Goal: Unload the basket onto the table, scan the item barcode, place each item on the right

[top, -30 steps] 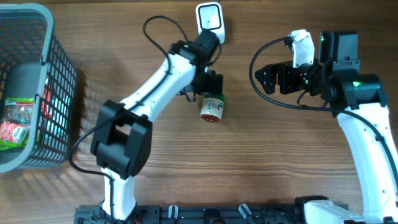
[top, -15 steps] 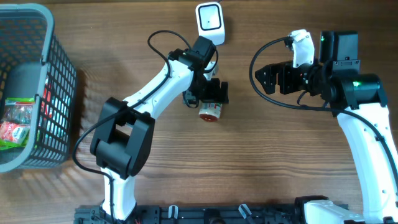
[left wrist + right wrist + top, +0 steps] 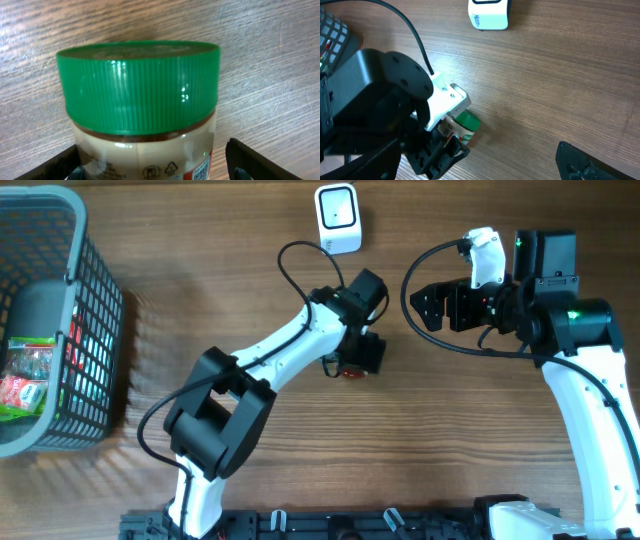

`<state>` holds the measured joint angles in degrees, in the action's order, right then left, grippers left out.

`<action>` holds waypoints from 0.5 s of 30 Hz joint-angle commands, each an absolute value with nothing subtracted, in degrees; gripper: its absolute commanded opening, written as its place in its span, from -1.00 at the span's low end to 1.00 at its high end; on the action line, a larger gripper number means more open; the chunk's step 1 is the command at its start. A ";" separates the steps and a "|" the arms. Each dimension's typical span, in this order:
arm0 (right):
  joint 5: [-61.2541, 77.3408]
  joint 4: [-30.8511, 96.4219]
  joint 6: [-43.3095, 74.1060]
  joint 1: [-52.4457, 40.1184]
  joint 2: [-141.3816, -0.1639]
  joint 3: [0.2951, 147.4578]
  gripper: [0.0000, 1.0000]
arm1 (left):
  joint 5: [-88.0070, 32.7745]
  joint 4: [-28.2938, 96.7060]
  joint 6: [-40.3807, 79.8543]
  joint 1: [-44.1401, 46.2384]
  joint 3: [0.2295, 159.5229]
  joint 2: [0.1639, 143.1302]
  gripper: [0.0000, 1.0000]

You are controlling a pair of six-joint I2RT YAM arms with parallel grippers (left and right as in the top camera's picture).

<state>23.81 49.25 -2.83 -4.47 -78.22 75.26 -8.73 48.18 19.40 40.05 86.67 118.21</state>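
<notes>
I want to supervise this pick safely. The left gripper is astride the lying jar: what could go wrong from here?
1. The jar lies on its round side and the left gripper is not yet closed on it; one side touching first may roll it away.
2. A small code on the jar sits near one finger; the grip may hide it from the scanner.

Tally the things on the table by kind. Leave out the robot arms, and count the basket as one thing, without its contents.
Jar with green lid: 1
White barcode scanner: 1
Grey mesh basket: 1
Total: 3
</notes>
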 commanded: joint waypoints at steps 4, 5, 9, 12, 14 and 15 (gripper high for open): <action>24.45 49.15 -2.81 -4.64 -78.28 76.34 0.99 | -4.29 44.31 20.40 41.10 86.21 118.08 0.59; 24.47 49.15 -2.81 -4.64 -78.28 76.34 0.99 | -3.46 43.88 20.40 41.10 86.21 118.08 0.58; 24.47 49.15 -2.83 -4.64 -78.28 76.34 1.00 | -3.09 42.15 20.38 41.04 86.21 118.10 0.75; 24.45 49.15 -2.81 -4.64 -78.28 76.34 0.99 | -3.14 42.00 20.25 41.21 86.21 118.10 1.00; 24.47 49.15 -2.81 -4.64 -78.28 76.34 0.99 | -3.11 42.02 19.73 41.21 86.21 118.10 1.00; 24.45 49.15 -2.81 -4.64 -78.28 76.34 1.00 | -3.09 41.98 19.73 41.19 86.21 118.10 1.00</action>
